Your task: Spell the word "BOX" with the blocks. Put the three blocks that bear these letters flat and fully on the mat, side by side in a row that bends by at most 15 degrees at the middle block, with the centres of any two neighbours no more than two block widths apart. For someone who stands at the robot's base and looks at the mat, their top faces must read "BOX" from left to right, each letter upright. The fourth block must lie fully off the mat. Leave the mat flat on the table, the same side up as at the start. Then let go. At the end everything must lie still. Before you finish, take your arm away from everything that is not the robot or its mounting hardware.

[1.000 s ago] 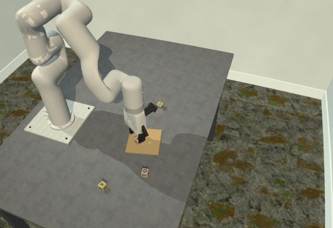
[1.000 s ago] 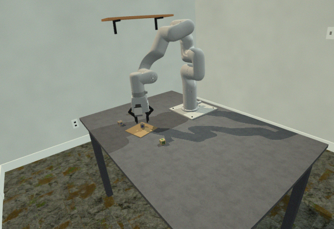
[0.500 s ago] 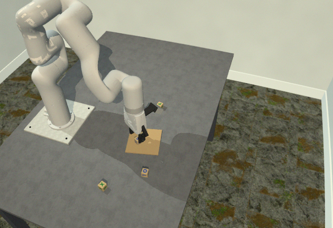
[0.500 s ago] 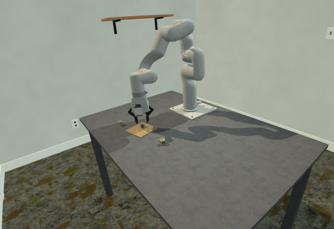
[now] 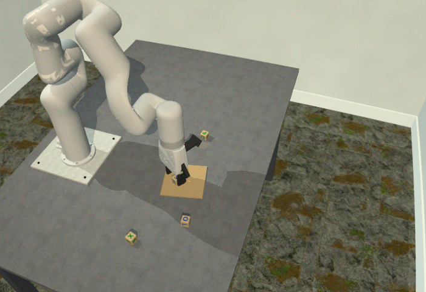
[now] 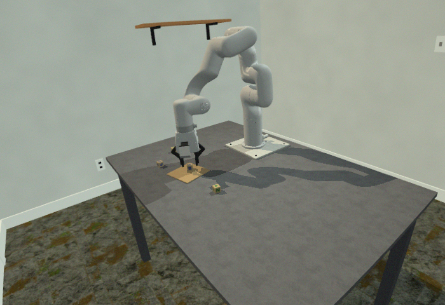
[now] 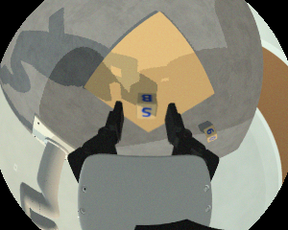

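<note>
The mat [image 5: 199,191] [image 6: 173,173] [image 7: 158,34] lies on the table. One block [image 5: 174,179] [image 6: 189,167] [image 7: 146,106] rests on it near a corner; in the wrist view its top face appears to read S and a side face B, both blue. My gripper [image 5: 174,176] [image 6: 189,164] [image 7: 145,110] is open, a finger on either side of this block, not touching it as far as I can see. Off the mat are a block with a blue O on top [image 5: 185,219] [image 6: 160,164] [image 7: 210,131], a block with a green X on top [image 5: 131,237], and a fourth, green-lettered block [image 5: 204,134] [image 6: 216,188] showing N on one side.
The robot's white base plate [image 5: 44,165] [image 6: 278,145] is bolted at one table edge. The O block stands a short way off one mat edge, the X block farther out. The fourth block stands beyond the opposite side of the mat. A wall shelf [image 6: 183,23] hangs behind.
</note>
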### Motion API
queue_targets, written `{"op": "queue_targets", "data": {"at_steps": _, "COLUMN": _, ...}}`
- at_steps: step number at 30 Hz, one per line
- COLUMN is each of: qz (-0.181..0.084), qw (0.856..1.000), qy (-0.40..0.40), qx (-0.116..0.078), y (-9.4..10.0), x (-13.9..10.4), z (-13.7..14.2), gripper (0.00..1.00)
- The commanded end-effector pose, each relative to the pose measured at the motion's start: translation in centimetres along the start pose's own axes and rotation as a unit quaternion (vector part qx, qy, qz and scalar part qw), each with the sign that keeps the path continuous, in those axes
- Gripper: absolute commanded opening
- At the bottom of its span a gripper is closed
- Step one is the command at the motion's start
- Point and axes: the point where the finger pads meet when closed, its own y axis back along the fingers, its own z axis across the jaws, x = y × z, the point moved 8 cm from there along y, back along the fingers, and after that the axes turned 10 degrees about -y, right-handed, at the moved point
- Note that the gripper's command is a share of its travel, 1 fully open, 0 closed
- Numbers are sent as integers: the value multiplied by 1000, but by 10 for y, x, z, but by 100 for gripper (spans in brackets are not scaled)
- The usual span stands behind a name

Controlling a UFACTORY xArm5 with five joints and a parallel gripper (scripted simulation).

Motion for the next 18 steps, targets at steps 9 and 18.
{"op": "queue_targets", "data": {"at_steps": 9, "qz": 1, "qw": 1000, "qy": 0, "qx": -1, "y": -15, "x": 1, "z": 1, "gripper": 63}}
{"op": "queue_targets", "data": {"at_steps": 18, "qz": 1, "qw": 1000, "qy": 0, "qx": -1, "y": -15, "x": 1, "z": 1, "gripper": 63}}
